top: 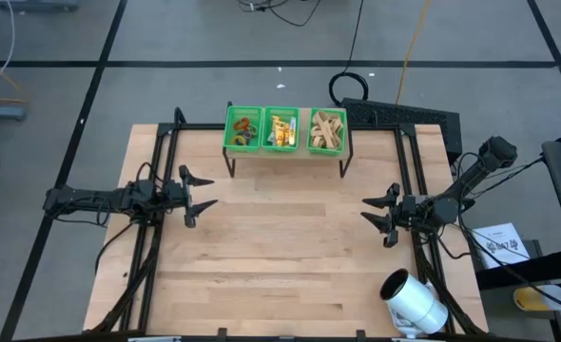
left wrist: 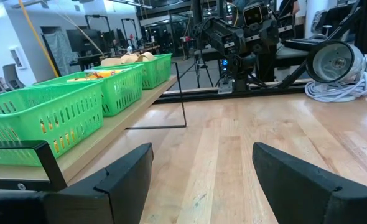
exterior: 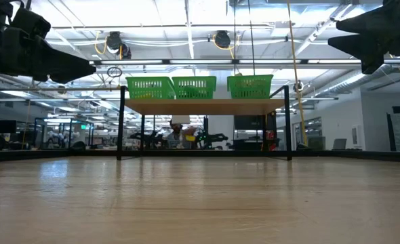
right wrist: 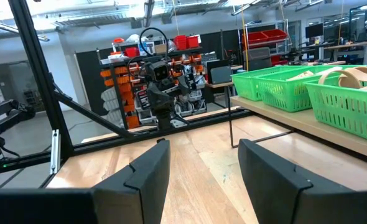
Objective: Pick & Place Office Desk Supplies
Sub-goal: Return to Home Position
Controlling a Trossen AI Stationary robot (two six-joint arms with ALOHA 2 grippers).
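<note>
Wooden table (top: 280,266), left claw (top: 213,191) apart, right claw (top: 363,208) apart, print on paper (top: 502,245) unreadable

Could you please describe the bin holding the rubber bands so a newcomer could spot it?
On the wooden table, a low shelf stands at the far edge with three green bins in a row. Yours is the bin at the left end: it alone holds coloured loops.
</note>
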